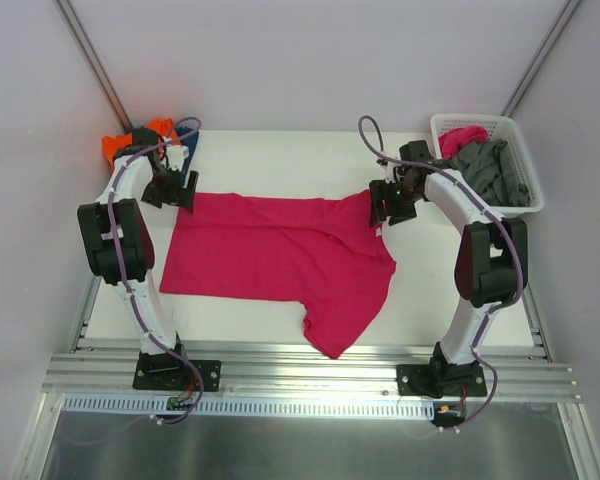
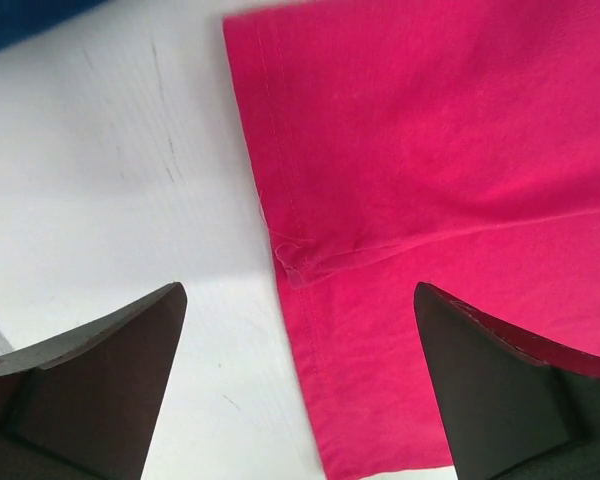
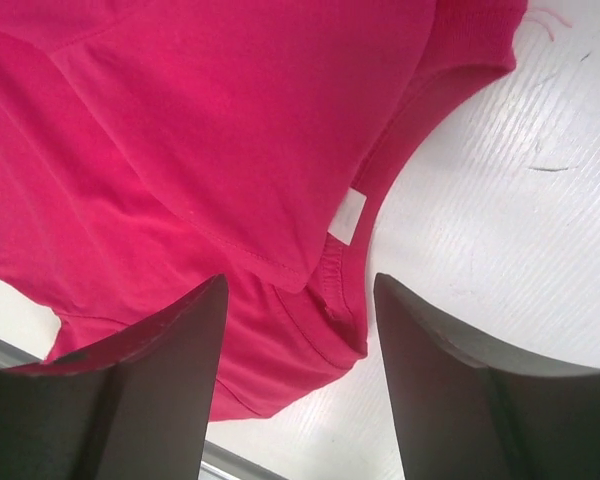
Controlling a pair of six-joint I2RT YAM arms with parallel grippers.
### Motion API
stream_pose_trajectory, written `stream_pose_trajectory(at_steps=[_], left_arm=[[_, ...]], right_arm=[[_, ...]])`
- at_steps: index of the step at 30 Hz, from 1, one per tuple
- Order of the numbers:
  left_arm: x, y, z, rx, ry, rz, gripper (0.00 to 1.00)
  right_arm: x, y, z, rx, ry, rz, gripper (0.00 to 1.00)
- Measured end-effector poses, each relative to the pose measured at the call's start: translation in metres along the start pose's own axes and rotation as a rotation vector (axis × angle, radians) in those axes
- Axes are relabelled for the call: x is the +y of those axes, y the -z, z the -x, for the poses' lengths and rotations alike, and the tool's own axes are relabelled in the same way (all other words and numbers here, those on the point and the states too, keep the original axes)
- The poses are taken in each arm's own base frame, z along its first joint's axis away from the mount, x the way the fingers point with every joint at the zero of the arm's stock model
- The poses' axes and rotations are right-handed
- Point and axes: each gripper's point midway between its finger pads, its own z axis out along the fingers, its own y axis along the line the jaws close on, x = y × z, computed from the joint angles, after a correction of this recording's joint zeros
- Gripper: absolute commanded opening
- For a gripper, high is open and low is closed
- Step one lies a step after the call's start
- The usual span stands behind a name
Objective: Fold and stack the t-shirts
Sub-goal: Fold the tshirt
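A large magenta t-shirt (image 1: 280, 250) lies spread across the white table, one sleeve trailing toward the near edge. My left gripper (image 1: 170, 192) hovers over its far-left hem corner. In the left wrist view the gripper (image 2: 300, 305) is wide open, with the shirt's hem (image 2: 430, 150) and bare table between the fingers. My right gripper (image 1: 390, 206) is over the shirt's far-right end. In the right wrist view it (image 3: 300, 295) stands open above the collar and its white label (image 3: 347, 216), holding nothing. An orange shirt (image 1: 120, 146) and a dark blue one (image 1: 187, 152) lie bunched at the far left.
A white lattice basket (image 1: 475, 119) at the far right holds grey cloth (image 1: 495, 170) and pink cloth (image 1: 463, 137). Bare table (image 1: 280, 150) runs behind the magenta shirt. A metal rail (image 1: 310, 360) borders the near edge. Blue cloth (image 2: 20, 20) shows in the left wrist view's corner.
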Motion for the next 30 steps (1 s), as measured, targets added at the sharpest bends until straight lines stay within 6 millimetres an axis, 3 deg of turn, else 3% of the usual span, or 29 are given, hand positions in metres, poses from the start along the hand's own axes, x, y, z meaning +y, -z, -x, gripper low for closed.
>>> stream_pose_trajectory(at_steps=[7, 11, 17, 23, 27, 30], left_arm=[[-0.006, 0.035, 0.062, -0.180, 0.071, -0.037, 0.99], [-0.019, 0.045, 0.074, -0.217, 0.092, -0.090, 0.99], [-0.059, 0.044, 0.051, -0.124, 0.134, -0.253, 0.99], [-0.103, 0.030, -0.012, 0.076, 0.191, -0.381, 0.99], [-0.120, 0.030, -0.040, 0.161, 0.219, -0.428, 0.99], [-0.128, 0.035, -0.048, 0.185, 0.221, -0.444, 0.99]], right_arm=[[0.014, 0.004, 0.010, -0.032, 0.016, 0.011, 0.71], [0.024, -0.001, 0.022, -0.040, -0.003, 0.037, 0.70], [0.029, -0.028, 0.028, -0.009, -0.092, 0.089, 0.71], [0.028, -0.052, 0.016, 0.060, -0.175, 0.110, 0.71], [0.026, -0.062, 0.012, 0.084, -0.203, 0.113, 0.71], [0.021, -0.069, 0.011, 0.099, -0.224, 0.107, 0.72]])
